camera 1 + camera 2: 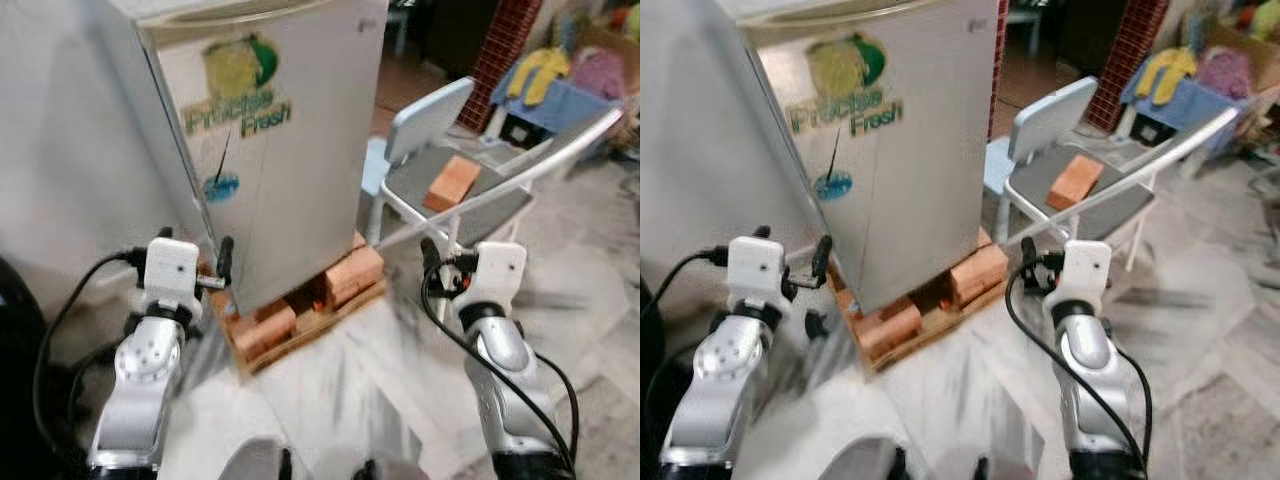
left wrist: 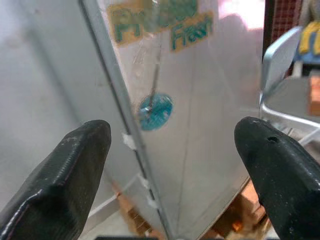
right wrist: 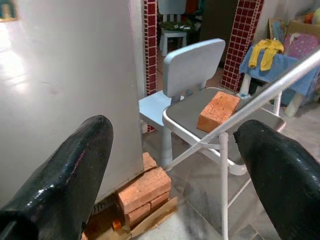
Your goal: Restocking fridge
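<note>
The silver fridge (image 1: 270, 150) stands upright on bricks (image 1: 300, 305), door closed; left tool (image 2: 165, 150) and right tool (image 3: 170, 165) both gape wide.

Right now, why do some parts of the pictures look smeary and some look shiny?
Left eye view: the floor is streaked with motion blur, and the fridge label is soft. Left wrist view: the fridge door is blurry, with a bright glare patch near the top. Right wrist view: sharper; the brick on the folding chair is crisp.
</note>
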### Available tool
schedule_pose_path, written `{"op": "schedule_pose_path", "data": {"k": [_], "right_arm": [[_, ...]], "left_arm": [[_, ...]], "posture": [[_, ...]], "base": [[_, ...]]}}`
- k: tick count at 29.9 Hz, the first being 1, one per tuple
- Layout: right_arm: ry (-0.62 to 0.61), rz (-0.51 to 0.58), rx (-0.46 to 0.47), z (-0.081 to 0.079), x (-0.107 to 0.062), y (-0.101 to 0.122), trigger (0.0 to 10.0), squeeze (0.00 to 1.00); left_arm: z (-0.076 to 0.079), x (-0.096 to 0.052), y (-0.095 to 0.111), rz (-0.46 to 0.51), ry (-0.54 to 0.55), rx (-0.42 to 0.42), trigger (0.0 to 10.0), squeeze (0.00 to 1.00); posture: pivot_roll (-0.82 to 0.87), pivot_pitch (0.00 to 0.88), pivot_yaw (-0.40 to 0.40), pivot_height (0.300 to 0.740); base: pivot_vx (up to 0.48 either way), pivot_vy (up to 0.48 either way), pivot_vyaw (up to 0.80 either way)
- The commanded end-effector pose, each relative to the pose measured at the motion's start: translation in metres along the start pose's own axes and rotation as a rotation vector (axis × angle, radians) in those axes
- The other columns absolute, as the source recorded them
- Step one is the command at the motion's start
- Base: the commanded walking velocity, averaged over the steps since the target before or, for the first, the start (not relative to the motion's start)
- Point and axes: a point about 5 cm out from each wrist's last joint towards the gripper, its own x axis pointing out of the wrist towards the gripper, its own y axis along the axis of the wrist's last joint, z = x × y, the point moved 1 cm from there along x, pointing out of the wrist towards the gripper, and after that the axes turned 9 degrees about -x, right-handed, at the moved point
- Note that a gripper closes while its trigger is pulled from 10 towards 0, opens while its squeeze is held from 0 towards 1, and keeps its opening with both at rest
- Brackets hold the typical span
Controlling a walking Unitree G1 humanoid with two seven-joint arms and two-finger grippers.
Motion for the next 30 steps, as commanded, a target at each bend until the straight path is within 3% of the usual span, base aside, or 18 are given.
{"op": "schedule_pose_path", "data": {"k": [1,10,15,26,30], "right_arm": [[0.021,0.020,0.023,-0.010,0.004,0.008,10.0,0.00],[0.022,0.009,0.024,-0.011,0.004,0.007,10.0,0.00],[0.017,0.014,0.021,-0.009,0.005,0.008,10.0,0.00],[0.026,0.017,0.009,-0.009,0.005,0.010,10.0,0.00],[0.032,0.014,0.004,-0.010,0.006,0.009,10.0,0.00]], "left_arm": [[-0.006,-0.003,-0.002,-0.032,-0.008,0.007,10.0,0.00],[0.003,-0.001,-0.003,-0.034,-0.060,-0.007,10.0,0.00],[0.005,-0.002,-0.004,-0.041,-0.066,0.003,10.0,0.00],[0.012,-0.003,-0.003,-0.035,-0.102,-0.007,10.0,0.00],[0.015,0.002,-0.005,-0.023,-0.083,0.008,10.0,0.00]], "posture": [[0.12,0.062,0.000,0.740],[0.12,0.063,-0.002,0.740],[0.11,0.062,-0.004,0.740],[0.11,0.073,-0.011,0.740],[0.11,0.062,-0.047,0.740]], "base": [[0.000,0.431,0.00],[0.030,0.422,-0.43],[0.000,0.000,0.00],[0.000,0.423,0.00],[0.000,0.312,0.00]]}}
